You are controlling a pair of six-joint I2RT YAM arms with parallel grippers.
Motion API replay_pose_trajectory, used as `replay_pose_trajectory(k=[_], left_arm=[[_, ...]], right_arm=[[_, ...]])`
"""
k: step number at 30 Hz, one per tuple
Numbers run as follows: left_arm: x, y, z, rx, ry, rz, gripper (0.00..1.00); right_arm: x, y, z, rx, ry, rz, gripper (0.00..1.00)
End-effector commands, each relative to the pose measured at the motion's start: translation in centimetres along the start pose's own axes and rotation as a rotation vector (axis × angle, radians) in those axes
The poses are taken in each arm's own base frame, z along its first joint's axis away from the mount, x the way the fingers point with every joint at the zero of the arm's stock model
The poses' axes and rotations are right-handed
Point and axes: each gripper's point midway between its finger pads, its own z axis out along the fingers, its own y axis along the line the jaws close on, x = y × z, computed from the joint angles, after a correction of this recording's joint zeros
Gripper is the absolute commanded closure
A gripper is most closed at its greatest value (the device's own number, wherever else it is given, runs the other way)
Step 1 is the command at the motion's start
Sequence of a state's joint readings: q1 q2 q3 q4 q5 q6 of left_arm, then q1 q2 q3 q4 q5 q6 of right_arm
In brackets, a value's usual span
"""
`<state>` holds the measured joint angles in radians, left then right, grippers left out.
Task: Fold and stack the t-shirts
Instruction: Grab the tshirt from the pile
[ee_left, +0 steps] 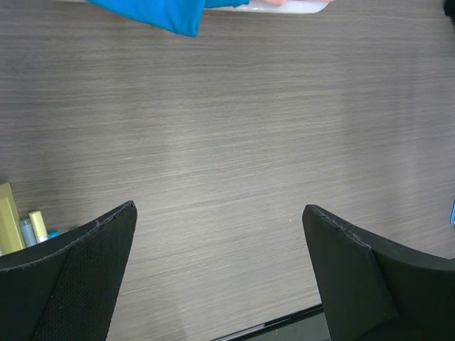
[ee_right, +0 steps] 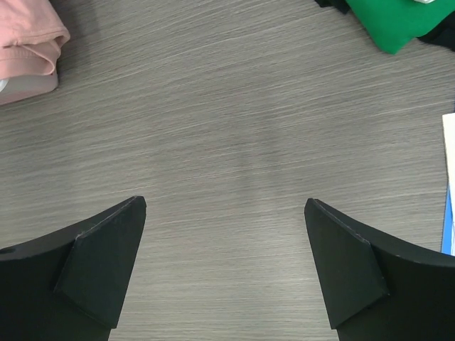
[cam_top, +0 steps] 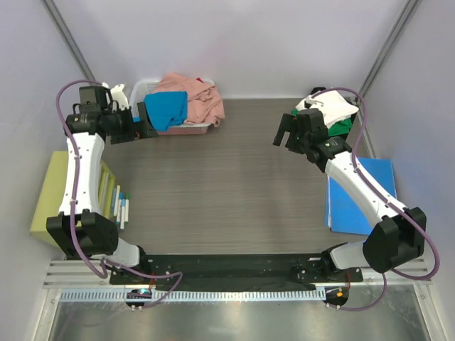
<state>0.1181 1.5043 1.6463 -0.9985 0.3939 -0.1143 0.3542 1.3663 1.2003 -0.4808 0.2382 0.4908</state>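
Two heaps of shirts wait, one off each of my tools. Just past the fingertips of the left gripper [cam_top: 147, 122], the teal-blue shirt [cam_top: 168, 108] spills over the rim of a white bin [cam_top: 142, 87]. The salmon pink shirt [cam_top: 200, 96] is bunched behind it, further from the tool. Ahead and to the right of the right gripper [cam_top: 284, 135], close by its wrist, the white shirt [cam_top: 334, 106] lies on the green shirt [ee_right: 391, 25]. A dark edge shows under them, which I take for the black shirt [ee_right: 444, 41], though I can't be sure.

I expect all of this to handle as light, limp cloth. It should not break or slip out of a firm pinch, but it will sag, drag and pull its neighbours along. The heaps are crumpled, so collars and shoulder seams are hidden from me.

My best hold looks like the teal hem hanging over the bin's rim. It is a free edge, nearest the left fingers, and I could pinch it without catching the pink shirt. Once the shirt is out on the table [cam_top: 220, 192], I would take both shoulders, one per gripper, to spread it flat.

As for the tools themselves, both stand with their jaws spread as wide as they go and nothing between them. Neither touches any cloth. In both wrist views only bare wood-grain table shows between the fingers.
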Motion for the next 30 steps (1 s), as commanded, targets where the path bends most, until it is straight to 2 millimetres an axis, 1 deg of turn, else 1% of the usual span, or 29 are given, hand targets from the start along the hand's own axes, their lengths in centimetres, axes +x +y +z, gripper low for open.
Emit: replay_pose_trajectory(k=[1, 5, 6, 8, 10, 11, 12, 13, 14, 15, 16, 18, 19, 20, 21, 22, 23, 24, 25, 26, 27, 28, 29, 30], left_arm=[[-1.8, -0.6, -2.3, -0.010, -0.124, 0.067, 0.00], [-2.9, -0.7, -3.3, -0.028, -0.177, 0.098, 0.00], [-3.6, -0.7, -3.4, -0.032, -0.205, 0.107, 0.02], [-4.6, 0.0, -3.3, -0.071, -0.232, 0.104, 0.04], [-5.5, 0.9, -1.9, -0.093, -0.225, 0.087, 0.05], [-6.8, 0.8, -2.0, -0.093, -0.245, 0.089, 0.05], [-7.3, 0.9, -1.6, -0.094, -0.241, 0.084, 0.06], [-7.5, 1.5, 0.2, -0.089, -0.203, 0.068, 0.07], [-9.4, 1.0, -0.3, -0.080, -0.239, 0.076, 0.07], [-9.9, 1.2, 0.4, -0.077, -0.230, 0.070, 0.08], [-11.2, 1.5, 1.4, -0.072, -0.232, 0.069, 0.08], [-12.2, 1.8, 3.1, -0.069, -0.218, 0.060, 0.09], [-13.7, 1.4, 2.8, -0.066, -0.247, 0.076, 0.09], [-13.2, 2.1, 5.8, -0.067, -0.191, 0.070, 0.09], [-13.0, 2.5, 6.7, -0.087, -0.164, 0.081, 0.09], [-13.7, 2.4, 7.3, -0.096, -0.167, 0.097, 0.09], [-12.7, 2.6, 9.7, -0.109, -0.115, 0.102, 0.09], [-12.4, 3.0, 10.7, -0.141, -0.098, 0.135, 0.09], [-11.7, 2.6, 11.9, -0.152, -0.071, 0.161, 0.07], [-10.9, 3.4, 13.3, -0.174, -0.039, 0.164, 0.06], [-10.2, 2.4, 14.2, -0.169, -0.015, 0.197, 0.05], [-9.8, 2.1, 15.0, -0.165, -0.001, 0.206, 0.05], [-9.2, 2.4, 16.1, -0.166, 0.020, 0.201, 0.05], [-9.0, 2.3, 16.5, -0.162, 0.029, 0.201, 0.05]], right_arm=[[-0.7, 1.6, -0.4, -0.067, -0.004, -0.013, 0.00], [-0.2, 1.5, -0.2, -0.070, 0.012, -0.020, 0.00], [0.0, 1.4, -0.1, -0.065, 0.017, -0.022, 0.00], [0.3, 1.3, 0.1, -0.064, 0.023, -0.021, 0.00], [0.6, 1.5, 0.0, -0.077, 0.034, -0.022, 0.00], [0.6, 1.6, -0.1, -0.083, 0.032, -0.021, 0.00], [0.5, 1.7, -0.2, -0.089, 0.030, -0.020, 0.00], [0.5, 1.9, -0.2, -0.095, 0.028, -0.019, 0.00], [0.3, 1.9, -0.5, -0.101, 0.021, -0.019, 0.00], [0.1, 2.0, -0.5, -0.105, 0.011, -0.015, 0.00], [0.2, 2.1, -0.6, -0.109, 0.009, -0.018, 0.00], [0.1, 2.3, -0.8, -0.118, -0.003, -0.016, 0.00], [0.2, 2.4, -0.7, -0.122, 0.000, -0.017, 0.00], [0.2, 2.5, -0.7, -0.124, 0.000, -0.017, 0.00], [0.5, 2.6, -0.4, -0.126, 0.009, -0.019, 0.00], [0.5, 2.7, -0.3, -0.126, 0.011, -0.019, 0.00], [0.8, 2.9, -0.2, -0.133, 0.019, -0.020, 0.00], [1.0, 3.1, 0.1, -0.135, 0.026, -0.020, 0.00], [1.0, 3.2, 0.2, -0.137, 0.027, -0.019, 0.00], [1.2, 3.4, 0.3, -0.141, 0.030, -0.022, 0.00], [1.3, 3.5, 0.4, -0.141, 0.032, -0.026, 0.00], [1.4, 3.5, 0.5, -0.143, 0.034, -0.024, 0.00], [1.4, 3.7, 0.5, -0.145, 0.035, -0.026, 0.00], [1.5, 3.8, 0.5, -0.152, 0.036, -0.026, 0.00]])
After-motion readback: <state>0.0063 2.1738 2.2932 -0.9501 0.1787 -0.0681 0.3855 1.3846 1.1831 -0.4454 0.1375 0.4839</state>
